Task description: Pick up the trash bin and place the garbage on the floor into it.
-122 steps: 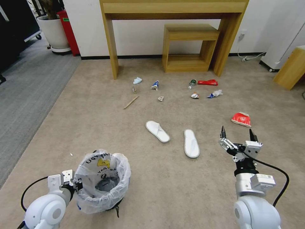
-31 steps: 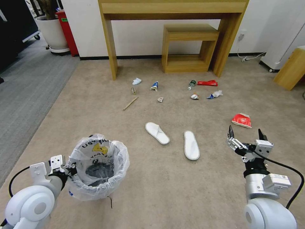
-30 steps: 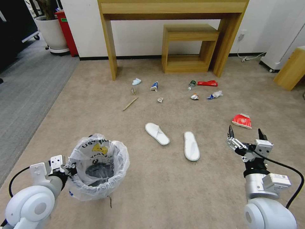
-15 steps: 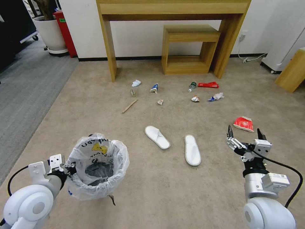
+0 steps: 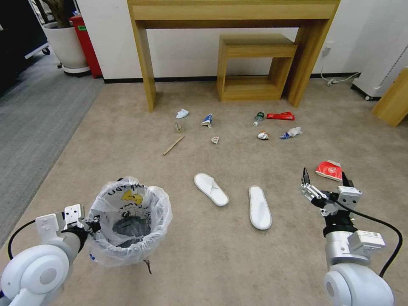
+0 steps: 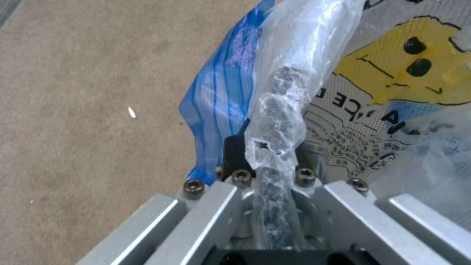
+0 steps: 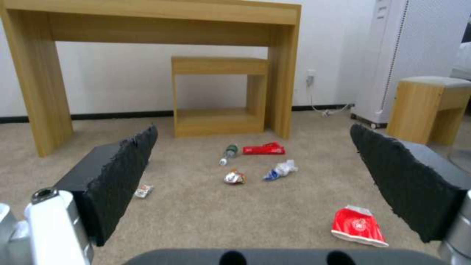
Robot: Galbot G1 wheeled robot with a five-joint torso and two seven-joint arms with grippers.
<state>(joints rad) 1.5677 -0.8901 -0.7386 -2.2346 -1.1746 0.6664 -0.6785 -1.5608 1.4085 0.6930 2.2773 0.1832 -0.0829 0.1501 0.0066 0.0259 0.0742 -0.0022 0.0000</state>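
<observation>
Left hand: fingertips buried in the crinkly translucent white plastic bag, contact point hidden. Small round dark trash bin mostly covered by that bag; its base not visible. Tall light-wood worktop cut off by the head view's top edge. Small crumpled scrap on the beige carpet floor too small to identify. Plant in white pot cropped at top.

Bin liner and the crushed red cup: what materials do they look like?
Bin liner: thin translucent plastic film, glossy and crinkled, printed; left gripper is clamped on its bunched rim. Crushed red cup: likely coated paper, flattened with sharp creases, matte red-white print.
</observation>
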